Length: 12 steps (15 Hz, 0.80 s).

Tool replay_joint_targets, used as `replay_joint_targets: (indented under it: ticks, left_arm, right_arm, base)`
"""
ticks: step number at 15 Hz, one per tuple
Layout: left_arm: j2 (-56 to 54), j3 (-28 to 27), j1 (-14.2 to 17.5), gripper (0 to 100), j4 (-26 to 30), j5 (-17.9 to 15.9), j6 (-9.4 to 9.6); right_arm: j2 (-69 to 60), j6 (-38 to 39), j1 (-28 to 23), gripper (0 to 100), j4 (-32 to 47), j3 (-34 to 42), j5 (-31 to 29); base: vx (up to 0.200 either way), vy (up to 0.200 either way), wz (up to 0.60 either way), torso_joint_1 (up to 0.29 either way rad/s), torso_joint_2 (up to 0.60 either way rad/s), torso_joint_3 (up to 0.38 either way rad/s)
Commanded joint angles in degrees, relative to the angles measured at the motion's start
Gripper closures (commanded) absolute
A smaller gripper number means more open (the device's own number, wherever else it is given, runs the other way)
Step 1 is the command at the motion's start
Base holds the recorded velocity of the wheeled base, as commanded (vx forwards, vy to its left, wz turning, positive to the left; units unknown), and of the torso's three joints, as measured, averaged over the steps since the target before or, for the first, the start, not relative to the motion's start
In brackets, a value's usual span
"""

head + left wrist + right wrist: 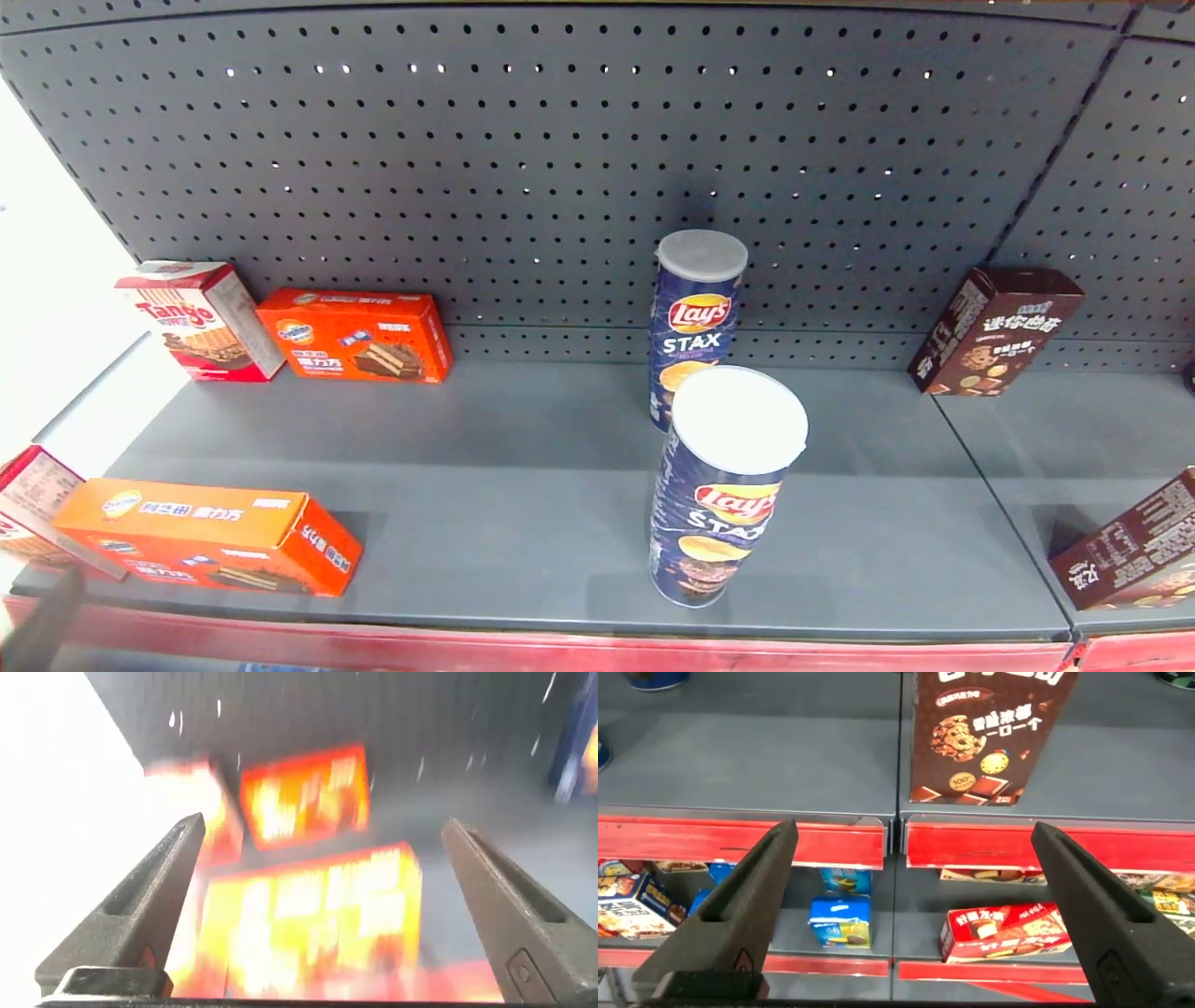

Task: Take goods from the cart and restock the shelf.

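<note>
Two chip cans (724, 485) and several snack boxes (355, 334) stand well apart on the shelf (523, 485), while the left pincer (322, 823) and right pincer (913, 829) are both spread and empty, so restocking looks only partly done.

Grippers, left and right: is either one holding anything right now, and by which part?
Nothing is held. The left gripper is open, with the orange box lying ahead of it; the right gripper is open and empty too.
</note>
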Motion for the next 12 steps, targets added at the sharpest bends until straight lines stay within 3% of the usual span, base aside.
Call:
replay_joint_targets:
  ticks: [1,2,4,6,8,12]
  left_arm:
    - [-21.22,4.82,16.87,0,21.53,-12.11,-5.59]
    - [-25.88,4.82,18.63,0,30.58,-16.51,-6.47]
    - [-25.88,4.38,18.36,0,31.11,-21.25,-8.14]
    - [-25.88,4.73,18.1,0,30.14,-20.55,-8.49]
    - [-25.88,4.82,18.19,0,29.79,-18.53,-10.78]
    - [-25.88,4.82,18.19,0,29.79,-18.53,-11.3]
  right_arm:
    - [0.02,-0.04,0.0,0,0.0,0.0,0.02]
    - [0.02,-0.04,0.0,0,0.0,0.0,0.02]
    - [0.02,-0.04,0.0,0,0.0,0.0,0.02]
    - [0.02,-0.04,0.0,0,0.0,0.0,0.02]
    - [0.02,-0.04,0.0,0,0.0,0.0,0.02]
    - [0.02,-0.04,0.0,0,0.0,0.0,0.02]
  base:
    - [0.0,0.0,0.0,0.0,0.0,0.0]
    - [0.0,0.0,0.0,0.0,0.0,0.0]
    - [0.0,0.0,0.0,0.0,0.0,0.0]
    - [0.0,0.0,0.0,0.0,0.0,0.0]
    - [0.0,0.0,0.0,0.0,0.0,0.0]
    - [0.0,0.0,0.0,0.0,0.0,0.0]
